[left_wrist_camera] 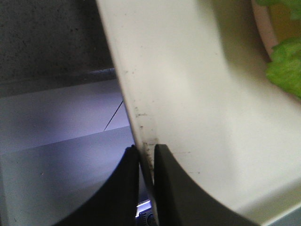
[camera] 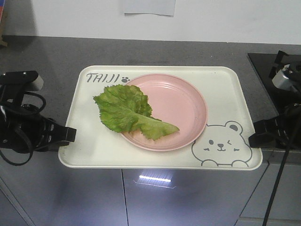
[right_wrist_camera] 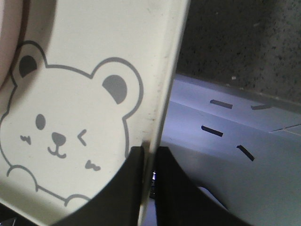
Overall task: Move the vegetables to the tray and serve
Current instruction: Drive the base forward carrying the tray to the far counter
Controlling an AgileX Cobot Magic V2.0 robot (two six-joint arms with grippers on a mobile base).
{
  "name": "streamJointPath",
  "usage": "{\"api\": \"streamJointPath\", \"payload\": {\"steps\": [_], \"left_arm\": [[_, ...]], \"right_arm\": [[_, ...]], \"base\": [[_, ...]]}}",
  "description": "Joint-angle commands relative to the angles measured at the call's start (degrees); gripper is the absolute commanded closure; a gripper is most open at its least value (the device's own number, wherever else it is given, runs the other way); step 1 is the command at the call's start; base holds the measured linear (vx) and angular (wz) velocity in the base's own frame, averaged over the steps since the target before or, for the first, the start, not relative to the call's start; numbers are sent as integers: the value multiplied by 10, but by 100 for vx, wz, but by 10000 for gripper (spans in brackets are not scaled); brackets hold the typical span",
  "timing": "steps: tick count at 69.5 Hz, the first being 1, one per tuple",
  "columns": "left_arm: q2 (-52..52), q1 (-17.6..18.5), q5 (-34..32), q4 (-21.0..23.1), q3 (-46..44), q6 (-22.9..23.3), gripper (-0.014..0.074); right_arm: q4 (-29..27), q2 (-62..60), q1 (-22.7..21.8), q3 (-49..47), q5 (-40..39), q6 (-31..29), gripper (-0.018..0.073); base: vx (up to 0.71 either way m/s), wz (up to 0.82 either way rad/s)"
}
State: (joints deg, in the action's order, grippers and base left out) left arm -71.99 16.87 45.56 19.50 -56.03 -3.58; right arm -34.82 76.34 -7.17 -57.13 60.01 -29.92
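Observation:
A cream-white tray with "TAIJI" lettering and a winking bear drawing is held up in the air, partly over the counter's front edge. On it stands a round pink plate carrying the vegetables, one green frilly lettuce leaf that overhangs the plate's left side. My left gripper is shut on the tray's left rim, one finger on each side of it. My right gripper is shut on the tray's right rim beside the bear face. The leaf's edge shows at the far right of the left wrist view.
The tray is held above a dark grey speckled counter against a white wall. A black cooktop lies at the right. Glossy grey cabinet fronts drop below the counter's front edge.

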Motion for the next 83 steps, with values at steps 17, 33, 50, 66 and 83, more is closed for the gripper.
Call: {"api": "streamJointPath", "payload": {"steps": [17,33,50,66,83], "left_arm": [[15,7,-29,32,-17,-8,604],[15,7,-29,32,-17,-8,604],[15,7,-29,32,-17,-8,604],[15,7,-29,32,-17,-8,604],[15,7,-29,32,-17,-8,604]], "right_arm": [[-49,-18,4,-16,5,-22,561],[-49,-18,4,-16,5,-22,561],[-49,-18,4,-16,5,-22,561],[-49,-18,4,-16,5,-22,561],[-49,-18,4,-16,5,-22,561]], "base": [[16,3],[16,2],[15,-2],[14,-4],[13,-1]]}}
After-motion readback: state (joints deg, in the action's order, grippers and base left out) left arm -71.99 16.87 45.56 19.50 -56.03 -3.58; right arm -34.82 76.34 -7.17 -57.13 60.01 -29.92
